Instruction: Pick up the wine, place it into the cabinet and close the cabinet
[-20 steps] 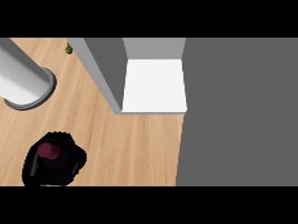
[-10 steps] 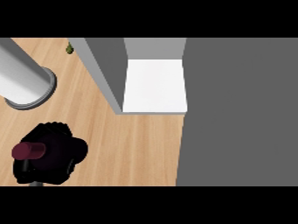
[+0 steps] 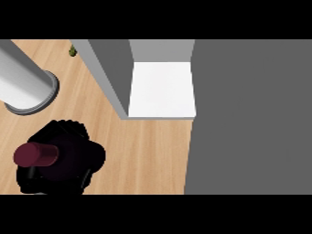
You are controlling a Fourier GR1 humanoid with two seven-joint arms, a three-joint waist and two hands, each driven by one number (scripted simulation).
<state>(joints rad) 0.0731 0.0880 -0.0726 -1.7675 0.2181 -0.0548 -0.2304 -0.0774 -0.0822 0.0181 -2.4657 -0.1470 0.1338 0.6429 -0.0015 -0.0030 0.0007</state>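
Wooden bench (image 3: 145, 151) fills the left half of the head view, its pale planks running up toward the far edge. Near the bench's front left corner the wine (image 3: 38, 154) shows as a dark red cap, tilted toward the left, with the bottle's body hidden beneath a black hand. That hand (image 3: 67, 157) is wrapped around the bottle, its fingers (image 3: 84, 137) curled over it; which of the robot's hands this is cannot be told, since its forearm is hidden.

Beyond the wine, toward the bench's far left edge, a grey cylinder (image 3: 13, 75) slants in from the upper left. To the right of it stands the cabinet (image 3: 107, 68), its grey side wall rising from the bench and its white shelf (image 3: 162, 89) open to view, well apart from the bottle. A broad grey panel (image 3: 256, 116) covers the right side.
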